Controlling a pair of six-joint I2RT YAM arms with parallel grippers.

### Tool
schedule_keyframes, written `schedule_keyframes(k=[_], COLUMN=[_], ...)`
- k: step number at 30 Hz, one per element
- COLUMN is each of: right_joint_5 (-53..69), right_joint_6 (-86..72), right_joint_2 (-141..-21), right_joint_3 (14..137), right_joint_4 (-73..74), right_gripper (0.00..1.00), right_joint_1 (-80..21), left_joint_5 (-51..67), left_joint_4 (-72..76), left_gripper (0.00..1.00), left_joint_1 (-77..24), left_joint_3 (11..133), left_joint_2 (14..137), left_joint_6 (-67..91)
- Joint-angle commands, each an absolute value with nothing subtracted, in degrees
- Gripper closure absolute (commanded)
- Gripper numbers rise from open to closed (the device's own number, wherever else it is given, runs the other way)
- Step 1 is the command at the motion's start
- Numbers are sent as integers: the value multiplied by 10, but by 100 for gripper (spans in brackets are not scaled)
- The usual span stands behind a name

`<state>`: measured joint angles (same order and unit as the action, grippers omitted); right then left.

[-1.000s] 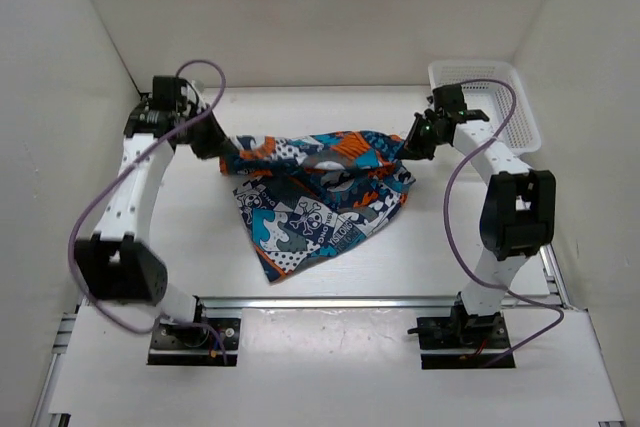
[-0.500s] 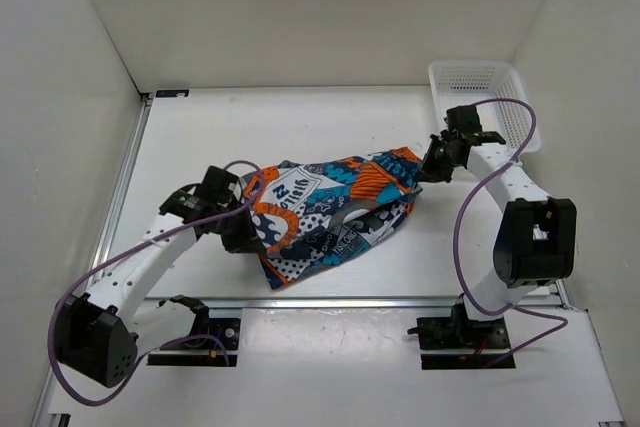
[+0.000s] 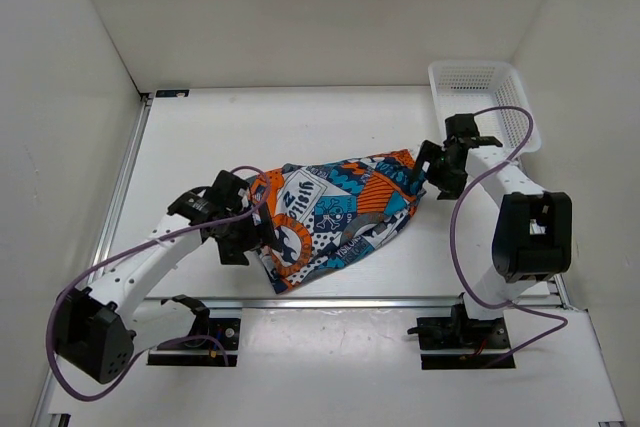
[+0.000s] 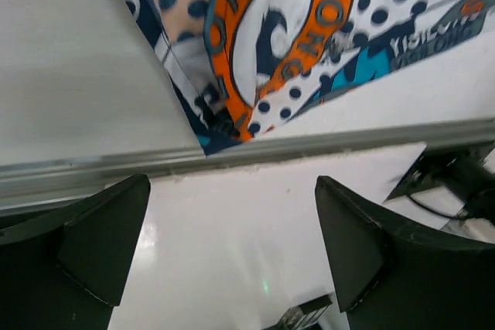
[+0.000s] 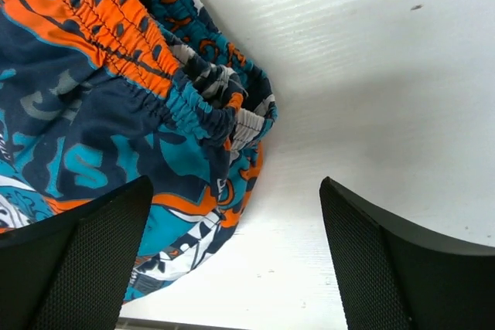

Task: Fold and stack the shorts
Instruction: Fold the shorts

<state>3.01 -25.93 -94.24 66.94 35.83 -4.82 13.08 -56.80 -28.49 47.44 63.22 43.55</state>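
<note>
The shorts (image 3: 335,215), in an orange, teal, navy and white print, lie folded in a diagonal bundle on the white table, from the front rail up toward the right. My left gripper (image 3: 248,237) stands open at their lower left end with nothing between its fingers. In the left wrist view the shorts (image 4: 286,28) lie beyond the open left gripper (image 4: 232,181). My right gripper (image 3: 433,175) stands open at the elastic waistband end. In the right wrist view the shorts (image 5: 93,113) lie bunched between and beyond the fingers of the open right gripper (image 5: 236,182), with no grip on them.
A white mesh basket (image 3: 470,66) stands at the back right corner, behind the right arm. A metal rail (image 3: 340,300) runs along the table's near edge, just under the shorts' lower corner. White walls close in the left, back and right sides.
Both grippers were shut on the shorts' ends and have opened and let go. The left arm swung from the back left to the front, folding the shorts over.
</note>
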Motion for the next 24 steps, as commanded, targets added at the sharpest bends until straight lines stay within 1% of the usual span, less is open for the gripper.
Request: schedule_keyframes(k=[1,3,4,6,7,9,11,12,14,15,16,17,18,20,21,22,23,24], right_joint_5=[52,71,83,112,112,127,145,145,162,169,169,178,185,200,200,200,193,161], right_joint_6=[-264,-270,-276,-282,-287,-287,-287,-294,-301,-311,-319,-341,-356,-410,-429,-444,-463,-463], right_joint_2=[-956,-970,-984,-997,-1010,-1016,-1024,-1024,-1029,-1029,-1023,-1018,-1005,-991,-974,-964,-953,-928], right_joint_3=[670,664,659,654,654,649,627,619,595,586,577,550,534,486,471,457,436,436], right_joint_4=[333,320,307,290,285,278,257,251,234,229,222,199,186,144,132,121,110,110], right_gripper=[6,6,6,10,14,30,42,57,73,86,91,95,100,100,100,100,100,100], right_joint_1=[-47,-41,-41,-41,-41,-36,-36,-36,-36,-36,-36,-36,-36,-42,-51,-63,-71,-79], left_joint_5=[89,89,96,137,149,161,161,161,161,161,161,161,161,145,132,124,113,92], left_joint_4=[-535,-507,-491,-435,-420,-406,-406,-406,-406,-406,-406,-406,-412,-449,-464,-478,-495,-531], left_gripper=[0,0,0,0,0,0,0,4,17,28,52,64,71,81,81,81,79,71], left_joint_1=[-258,-245,-235,-229,-223,-218,-218,-213,-207,-197,-190,-172,-160,-122,-111,-103,-103,-96], left_joint_3=[481,469,463,451,445,457,483,493,524,534,546,559,592,639,693,721,749,799], left_joint_2=[656,688,726,771,821,869,916,928,954,962,969,988,997,1028,1036,1036,1043,1043], left_joint_6=[439,439,439,439,439,431,423,416,402,402,392,385,368,352,335,328,322,309])
